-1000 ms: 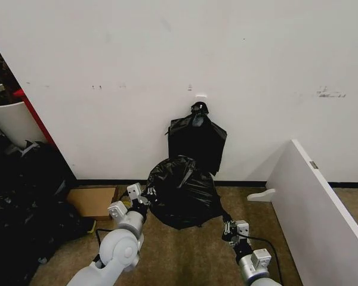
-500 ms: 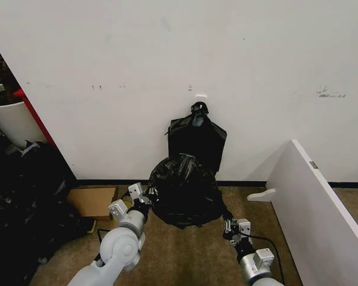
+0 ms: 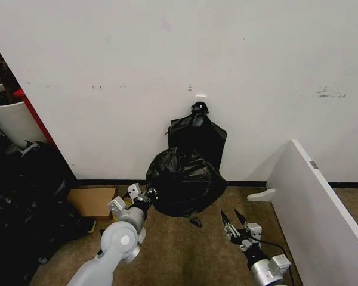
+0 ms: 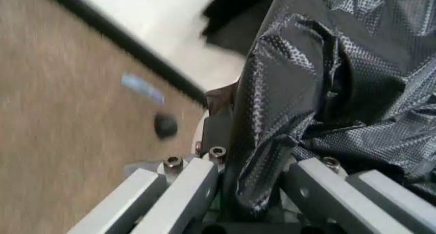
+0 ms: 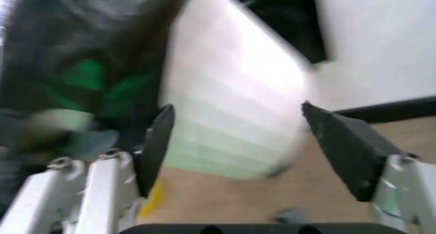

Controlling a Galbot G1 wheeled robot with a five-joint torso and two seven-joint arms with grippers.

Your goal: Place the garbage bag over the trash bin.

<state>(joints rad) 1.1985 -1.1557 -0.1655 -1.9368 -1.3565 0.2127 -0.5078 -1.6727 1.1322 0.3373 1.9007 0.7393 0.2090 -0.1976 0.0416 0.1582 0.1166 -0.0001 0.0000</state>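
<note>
Gripping the garbage bag (image 3: 185, 182) w/ closed fingers at its left edge, the left gripper (image 3: 148, 195) holds it draped over the trash bin (image 5: 232, 116) by the wall, while right gripper (image 3: 234, 220) is open & apart, so bag seems mostly on.

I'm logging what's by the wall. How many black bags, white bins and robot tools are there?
Black bags: 2, the garbage bag and the knotted bag
White bins: 1, the trash bin
Tools: 2, left tool and right tool
Total: 5
</note>
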